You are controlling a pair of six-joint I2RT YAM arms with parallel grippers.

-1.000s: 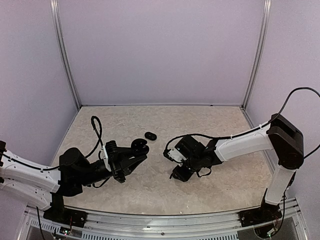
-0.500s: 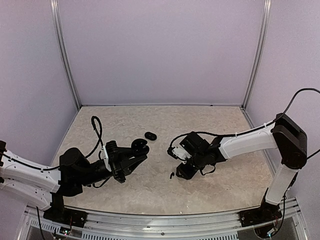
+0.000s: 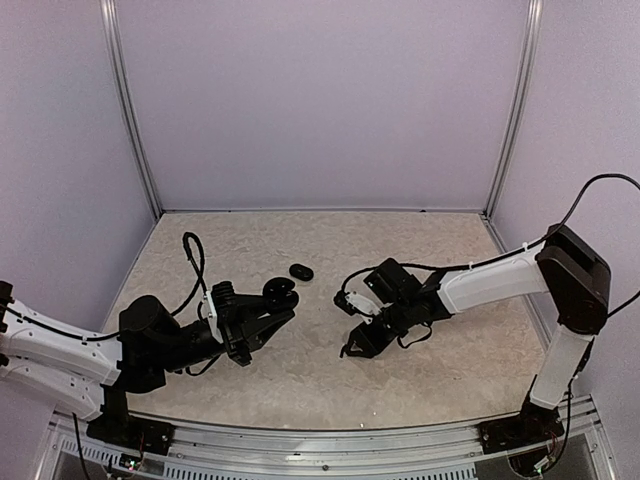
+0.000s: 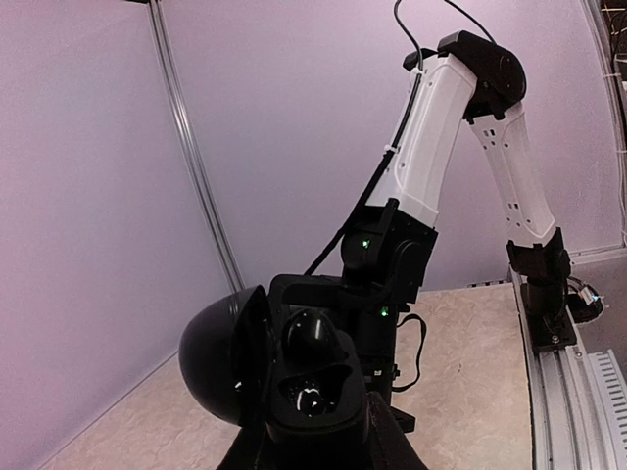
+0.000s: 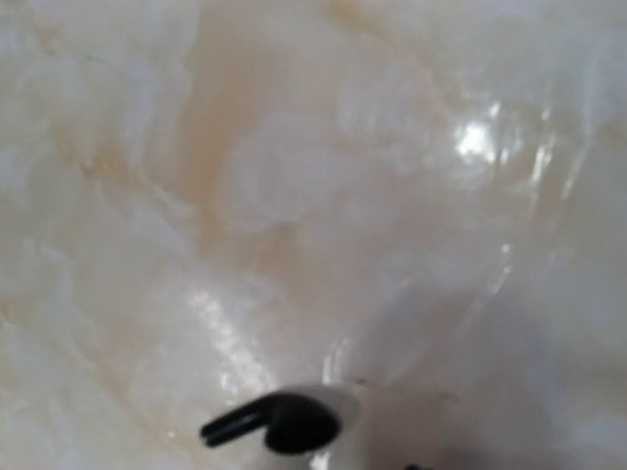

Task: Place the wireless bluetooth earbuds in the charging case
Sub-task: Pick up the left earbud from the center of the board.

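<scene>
surface: pale marbled table (image 3: pixel 450 360), lilac walls (image 3: pixel 320 100) on three sides.
left gripper (image 3: pixel 283 303): clamped on the open charging case (image 4: pixel 313 377), above the table.
right gripper (image 3: pixel 352 347): one earbud (image 5: pixel 274 423) at its fingertip; grip unclear.
change: right gripper has tilted; left unchanged.
room: grippers well apart; small black oval object (image 3: pixel 300 271) near the case, wallward.

Both the left arm (image 3: pixel 50 355) and right arm (image 3: pixel 490 280) wear white shells, black joints, black cables (image 3: pixel 195 262).
</scene>
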